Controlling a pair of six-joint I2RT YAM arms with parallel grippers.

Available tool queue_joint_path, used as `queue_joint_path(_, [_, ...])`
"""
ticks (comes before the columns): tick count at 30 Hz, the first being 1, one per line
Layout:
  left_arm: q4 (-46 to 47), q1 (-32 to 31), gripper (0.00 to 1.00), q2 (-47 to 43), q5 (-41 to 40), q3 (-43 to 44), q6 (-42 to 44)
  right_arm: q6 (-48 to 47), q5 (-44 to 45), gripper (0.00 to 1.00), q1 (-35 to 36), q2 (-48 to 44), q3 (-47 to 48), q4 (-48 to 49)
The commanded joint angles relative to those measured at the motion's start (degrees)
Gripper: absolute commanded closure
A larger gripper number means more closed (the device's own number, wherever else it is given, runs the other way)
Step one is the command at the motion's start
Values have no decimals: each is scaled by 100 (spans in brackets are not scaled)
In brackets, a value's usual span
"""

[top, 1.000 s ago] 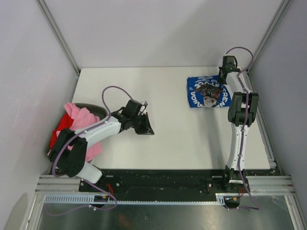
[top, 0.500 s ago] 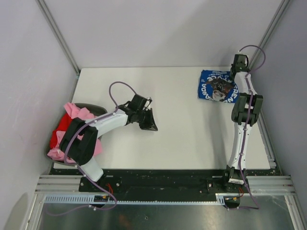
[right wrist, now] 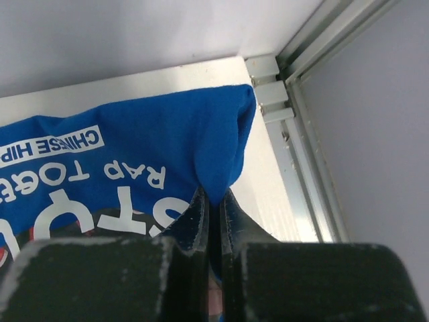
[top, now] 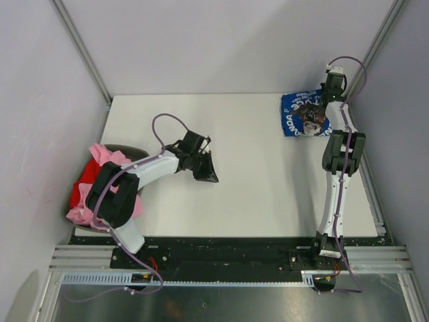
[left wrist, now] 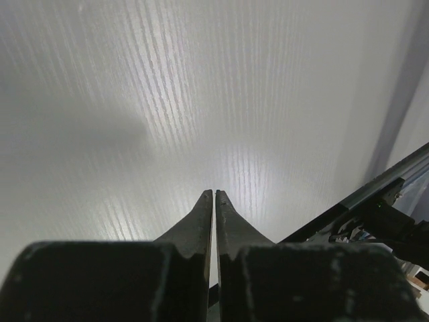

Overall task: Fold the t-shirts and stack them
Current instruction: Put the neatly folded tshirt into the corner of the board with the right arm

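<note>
The left arm (top: pixel 144 176) and the right arm (top: pixel 333 204) share one build: white tubes joined by bulky black housings. A thin purple cable (top: pixel 155 122) runs along each, hanging off in loose loops. The left gripper (left wrist: pixel 213 196) and the right gripper (right wrist: pixel 213 198) have matte black wedge fingers that taper to thin tips above blocky, pale-scuffed bodies.

White table (top: pixel 268 194) had the folded blue t-shirt (top: pixel 303 115) in its far right corner, while the pink t-shirt (top: pixel 110 164) and red t-shirt (top: pixel 84 184) were heaped at the left edge.
</note>
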Motion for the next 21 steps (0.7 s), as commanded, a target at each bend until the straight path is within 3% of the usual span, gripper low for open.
queue_joint_path(1, [-48,80,93,89,150,240,173,-695,53,100,82,105,75,785])
queue_joint_path(4, [-49,87,93,102,163,253,189,-798,76,98,79,112,61,786])
queue_joint_path(5, [-49,87,93,103,171,250,198,-804,62,90,80,96,45,779])
queue_joint_path(7, [-50,85,93,92,173,241,204,-784,186,60,119,15,-69,878])
queue_joint_path(8, [-50,87,93,88,176,235,205,-780,332,30,153,-45,-139,944])
queue_joint_path(9, [-50,87,93,74,177,232,205,-791,441,15,197,-97,-170,969])
queue_joint_path(10, [-50,92,93,49,165,230,210,-792,499,8,236,-158,-172,950])
queue_joint_path(13, [-49,93,92,-23,113,229,237,-720,579,2,345,-387,-155,840])
queue_joint_path(21, [-50,282,87,-488,-147,122,350,24,962,1,779,-1540,-760,430])
